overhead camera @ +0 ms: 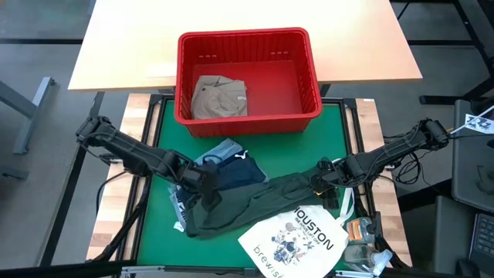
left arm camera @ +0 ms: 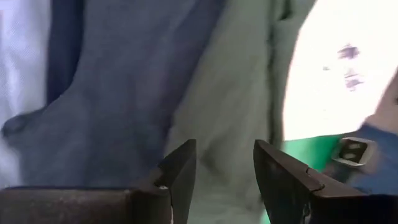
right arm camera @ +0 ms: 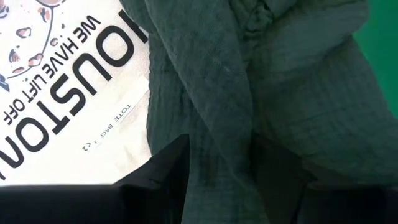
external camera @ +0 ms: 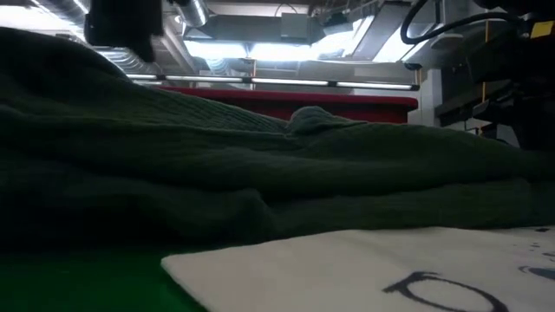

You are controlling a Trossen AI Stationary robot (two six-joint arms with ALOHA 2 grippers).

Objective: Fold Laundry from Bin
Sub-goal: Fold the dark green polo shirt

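Note:
The red bin [overhead camera: 248, 40] stands at the far edge of the green table with a khaki garment [overhead camera: 219, 97] lying in it. A dark green garment [overhead camera: 255, 202] lies spread across the middle of the table, filling the low view [external camera: 260, 165]. Beside it lie a navy garment [overhead camera: 238, 171] and a light blue denim one [overhead camera: 222, 149]. My left gripper [overhead camera: 202, 184] hovers open over the green garment's left part [left arm camera: 217, 106], beside the navy cloth [left arm camera: 124, 81]. My right gripper [overhead camera: 320, 181] is part open at the green garment's right end. My right gripper holds its two parted fingers over a raised fold of the dark green garment [right arm camera: 219, 127], near the garment's right end. The fingers come from above, pointing steeply down. The rest of the garment lies slack on the table and partly beside the white tote bag.
A white tote bag printed "HOUSTON" [overhead camera: 293, 239] lies at the near edge, its corner under the green garment [right arm camera: 68, 93]. Small items [overhead camera: 360, 232] sit at the near right corner. A wooden desk [overhead camera: 131, 46] stands behind the bin.

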